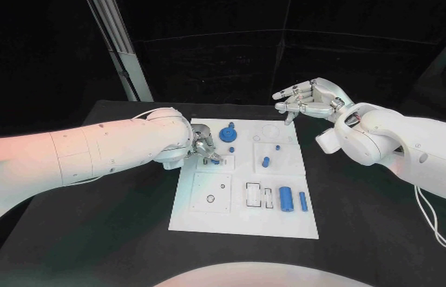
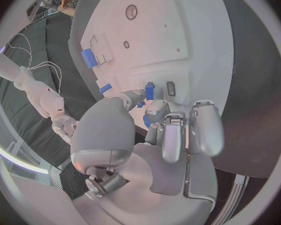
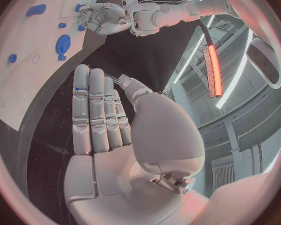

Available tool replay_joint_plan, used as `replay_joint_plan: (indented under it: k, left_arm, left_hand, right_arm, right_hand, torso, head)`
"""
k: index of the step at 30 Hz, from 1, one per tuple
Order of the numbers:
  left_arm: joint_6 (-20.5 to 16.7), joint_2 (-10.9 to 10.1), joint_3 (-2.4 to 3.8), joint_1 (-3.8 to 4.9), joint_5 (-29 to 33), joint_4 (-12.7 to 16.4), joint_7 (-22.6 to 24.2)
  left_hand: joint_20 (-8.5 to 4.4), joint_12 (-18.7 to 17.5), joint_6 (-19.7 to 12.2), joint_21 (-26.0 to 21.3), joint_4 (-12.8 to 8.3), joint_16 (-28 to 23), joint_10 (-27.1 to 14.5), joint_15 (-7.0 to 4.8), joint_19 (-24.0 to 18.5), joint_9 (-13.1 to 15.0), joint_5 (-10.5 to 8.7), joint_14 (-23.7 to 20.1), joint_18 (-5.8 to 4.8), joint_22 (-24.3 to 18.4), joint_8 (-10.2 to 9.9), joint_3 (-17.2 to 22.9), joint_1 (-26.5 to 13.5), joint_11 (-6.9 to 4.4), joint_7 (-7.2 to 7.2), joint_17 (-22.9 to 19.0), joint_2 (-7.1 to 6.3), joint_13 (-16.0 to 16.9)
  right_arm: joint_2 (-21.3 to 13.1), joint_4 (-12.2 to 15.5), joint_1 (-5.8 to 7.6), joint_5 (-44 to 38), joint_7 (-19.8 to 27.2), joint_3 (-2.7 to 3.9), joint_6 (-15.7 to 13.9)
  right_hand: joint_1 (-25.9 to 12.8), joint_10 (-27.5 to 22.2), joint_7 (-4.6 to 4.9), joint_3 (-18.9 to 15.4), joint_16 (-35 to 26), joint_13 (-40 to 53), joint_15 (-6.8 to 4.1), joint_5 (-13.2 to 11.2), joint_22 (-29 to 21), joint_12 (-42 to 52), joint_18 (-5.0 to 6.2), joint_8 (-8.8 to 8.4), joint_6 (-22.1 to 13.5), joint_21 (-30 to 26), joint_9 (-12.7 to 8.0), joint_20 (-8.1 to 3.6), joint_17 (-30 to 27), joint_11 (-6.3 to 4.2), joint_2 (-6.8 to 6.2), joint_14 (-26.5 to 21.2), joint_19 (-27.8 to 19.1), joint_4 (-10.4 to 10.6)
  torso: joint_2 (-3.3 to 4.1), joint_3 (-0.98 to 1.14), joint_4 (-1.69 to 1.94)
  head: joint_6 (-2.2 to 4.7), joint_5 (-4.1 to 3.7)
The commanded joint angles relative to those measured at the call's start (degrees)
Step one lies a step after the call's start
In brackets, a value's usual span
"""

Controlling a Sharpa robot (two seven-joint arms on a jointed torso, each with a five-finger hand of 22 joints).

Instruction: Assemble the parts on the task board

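Note:
The white task board (image 1: 212, 200) lies mid-table. My left hand (image 1: 203, 146) rests over its far left part, thumb and a finger closed round a small blue part (image 2: 149, 91) beside a dark slot (image 2: 170, 88); that part (image 1: 214, 161) peeks out under the fingers. My right hand (image 1: 311, 100) hovers above the board's far right corner, fingers straight and apart from the thumb, holding nothing. On the board are a round blue part (image 1: 229, 134), a blue peg (image 1: 266, 162), a thick blue cylinder (image 1: 286, 198) and a slim one (image 1: 303, 201).
Two tiny blue pieces (image 1: 231, 149) (image 1: 277, 148) stand mid-board. A pale post (image 1: 116, 42) rises behind the table's far left corner. Black tabletop (image 1: 102, 235) surrounds the board. In the right wrist view the left hand (image 3: 103, 17) sits over the board (image 3: 15, 85).

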Motion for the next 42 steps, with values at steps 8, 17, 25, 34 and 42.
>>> replay_joint_plan:
  k: [8,17,25,34,42]
  left_arm:
    - [1.8,-0.1,-0.12,-0.11,-0.6,0.1,-0.9]
    - [1.8,0.3,-0.11,-0.1,-0.6,-0.3,-0.5]
    - [3.8,1.2,-0.1,-0.08,-0.6,-1.2,-0.7]
    - [5.6,1.9,-0.1,-0.07,-0.2,-2.3,-1.1]
    - [6.1,2.5,-0.09,-0.06,0.0,-2.9,-1.3]
  left_hand:
    - [-0.12,0.2,0.6,0.4,-10.2,0.2,0.6,-0.49,0.4,0.0,1.39,6.0,-0.81,0.3,0.3,9.8,-0.7,-0.17,0.03,15.1,-0.43,0.2]
    - [-0.15,0.7,0.9,0.5,-10.1,0.2,1.2,-0.52,0.4,0.1,1.93,6.0,-0.84,0.4,0.4,9.4,-1.3,-0.23,-0.08,15.1,-0.57,0.9]
    - [-0.39,1.2,2.0,0.5,-7.6,0.2,1.8,-0.86,0.5,-0.1,1.78,6.0,-0.87,0.7,0.0,4.8,-4.9,-0.68,-0.77,15.1,-0.4,1.6]
    - [-0.58,1.8,3.2,0.5,-4.9,0.2,2.2,-1.02,0.6,-0.6,1.8,6.0,-0.88,0.8,-0.8,1.0,-7.8,-0.85,-0.97,15.1,0.45,2.6]
    - [-0.63,2.3,3.9,0.6,-3.0,0.2,2.6,-1.07,0.7,-0.9,1.85,6.0,-0.95,1.2,-1.3,-0.9,-9.5,-0.9,-1.04,15.1,1.15,3.5]
  right_arm:
    - [0.1,0.0,0.11,0.0,0.5,0.03,0.6]
    - [0.2,0.0,0.11,0.0,0.5,0.03,0.7]
    - [0.3,-0.1,0.11,0.0,0.5,0.03,0.9]
    - [0.3,0.0,0.11,0.0,0.4,0.03,1.1]
    - [0.3,0.0,0.11,0.0,0.4,0.03,1.2]
  right_hand:
    - [-0.2,-0.5,0.11,0.1,0.4,0.1,-0.02,0.4,0.1,0.4,0.05,0.18,-0.4,-0.3,0.0,-0.14,0.1,-0.02,0.38,-0.2,-0.4,0.0]
    - [-0.3,-0.6,0.12,0.1,0.4,0.1,0.0,0.5,0.1,0.4,0.05,0.21,-0.4,-0.3,0.0,-0.11,0.1,0.0,0.44,-0.4,-0.5,0.1]
    - [-0.3,-0.6,0.12,0.1,0.4,0.1,0.0,0.5,0.1,0.4,0.05,0.21,-0.4,-0.3,0.0,-0.11,0.1,0.0,0.44,-0.4,-0.5,0.1]
    - [-0.3,-0.6,0.12,0.1,0.4,0.1,0.0,0.5,0.1,0.4,0.05,0.21,-0.4,-0.3,0.0,-0.11,0.1,0.0,0.44,-0.4,-0.5,0.1]
    - [-0.3,-0.7,0.14,0.2,0.5,0.1,0.03,0.5,0.1,0.4,0.05,0.23,-0.5,-0.3,0.0,-0.08,0.2,0.02,0.46,-0.5,-0.5,0.1]
  torso:
    - [-0.01,0.03,0.04]
    - [-0.01,0.03,-0.01]
    - [0.01,0.07,-0.02]
    - [-0.03,0.06,-0.01]
    - [-0.03,0.06,-0.01]
  head:
    - [-0.21,-0.09]
    - [-0.28,-0.05]
    - [-0.39,-0.06]
    - [-0.53,-0.14]
    - [-0.61,-0.22]
